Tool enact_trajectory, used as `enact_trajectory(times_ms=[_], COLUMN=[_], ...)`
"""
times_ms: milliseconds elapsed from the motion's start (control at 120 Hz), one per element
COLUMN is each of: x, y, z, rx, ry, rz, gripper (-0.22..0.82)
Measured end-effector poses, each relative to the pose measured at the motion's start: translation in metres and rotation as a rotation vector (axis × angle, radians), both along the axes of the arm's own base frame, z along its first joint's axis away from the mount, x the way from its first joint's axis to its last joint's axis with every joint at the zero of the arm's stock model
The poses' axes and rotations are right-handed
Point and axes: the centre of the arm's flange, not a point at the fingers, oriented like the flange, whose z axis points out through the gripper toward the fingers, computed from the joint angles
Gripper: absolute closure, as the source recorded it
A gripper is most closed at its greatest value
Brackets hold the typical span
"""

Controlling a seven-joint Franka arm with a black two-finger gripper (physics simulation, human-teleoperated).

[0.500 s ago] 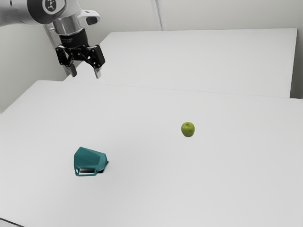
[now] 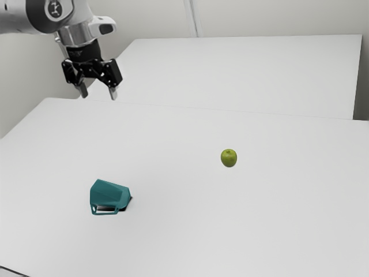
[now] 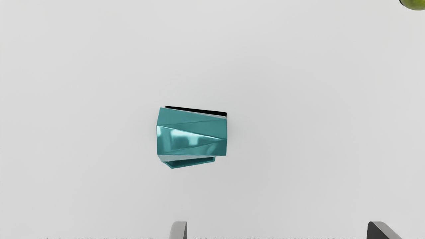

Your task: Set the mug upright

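Observation:
High above the table, the gripper (image 2: pixel 98 96) hangs near the exterior view's upper left with its two fingers spread apart and nothing between them. Below it, toward the near side of the exterior view, a teal faceted mug (image 2: pixel 108 194) lies on its side, its handle at the side nearer that camera. In the wrist view the mug (image 3: pixel 192 136) rests apart from the gripper (image 3: pixel 277 229), whose fingertips stand wide of each other. The handle lies on the mug's side nearer the fingertips. The inside of the mug is hidden.
A green fruit (image 2: pixel 229 158) sits on the white table (image 2: pixel 259 219), well to the exterior view's right of the mug; part of the fruit (image 3: pixel 415 3) appears in the wrist view. A dark cable (image 2: pixel 12 271) lies at the exterior view's lower left corner.
My hand has shifted slightly toward the exterior view's left and a little lower in that view. The mug and the fruit have stayed where they were.

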Motion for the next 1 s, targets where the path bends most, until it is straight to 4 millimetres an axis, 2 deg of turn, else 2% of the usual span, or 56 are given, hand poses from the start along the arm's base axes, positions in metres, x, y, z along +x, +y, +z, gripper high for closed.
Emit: enact_trajectory(times_ms=[142, 342, 650, 1000], x=[-0.011, -0.028, -0.058, -0.096], y=[0.027, 0.07, 0.135, 0.199], z=[-0.013, -0.042, -0.105, -0.168], rx=[-0.002, -0.08, -0.31, -0.592], ry=[0.001, -0.006, -0.036, -0.156], rz=[0.034, 0.087, 0.153, 0.166], gripper=[0.01, 0.01, 0.01, 0.01])
